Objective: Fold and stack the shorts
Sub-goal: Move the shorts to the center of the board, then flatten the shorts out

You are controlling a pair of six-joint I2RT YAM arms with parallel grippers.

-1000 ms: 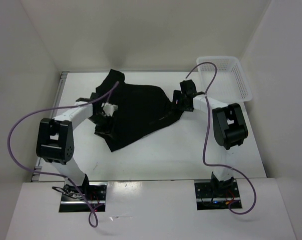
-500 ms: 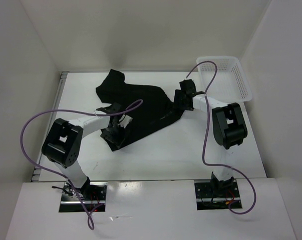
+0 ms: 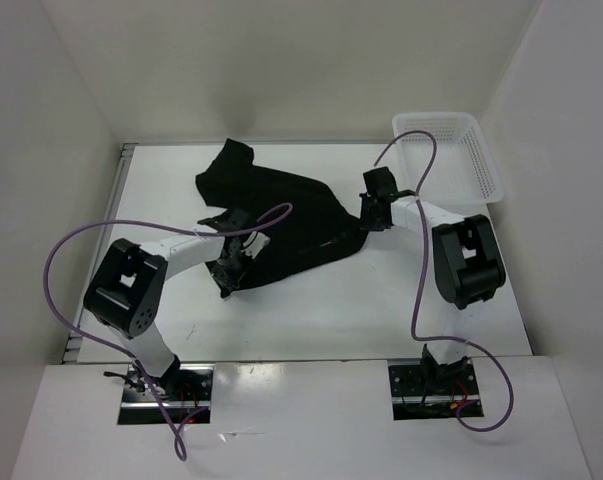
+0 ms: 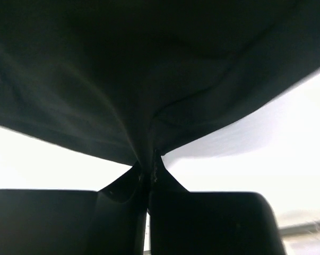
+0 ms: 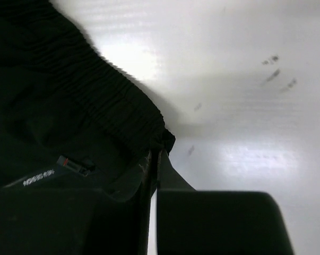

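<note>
While both reach inward, low, left gripper (image 4: pixel 149 171) pinching shorts (image 3: pixel 281 210), right gripper (image 5: pixel 154 159) likewise

The shorts (image 4: pixel 149 79) blurred, cut off by left wrist view's top edge; their label lettering (image 5: pixel 37 178), perhaps a code, illegible.

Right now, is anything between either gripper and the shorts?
Nothing visible. The left gripper is shut on the shorts at a near edge, and the right gripper is shut on the waistband corner.

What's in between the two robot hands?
The shorts lie between the left gripper and the right gripper, each pinching an edge. The top view shows this best.
</note>
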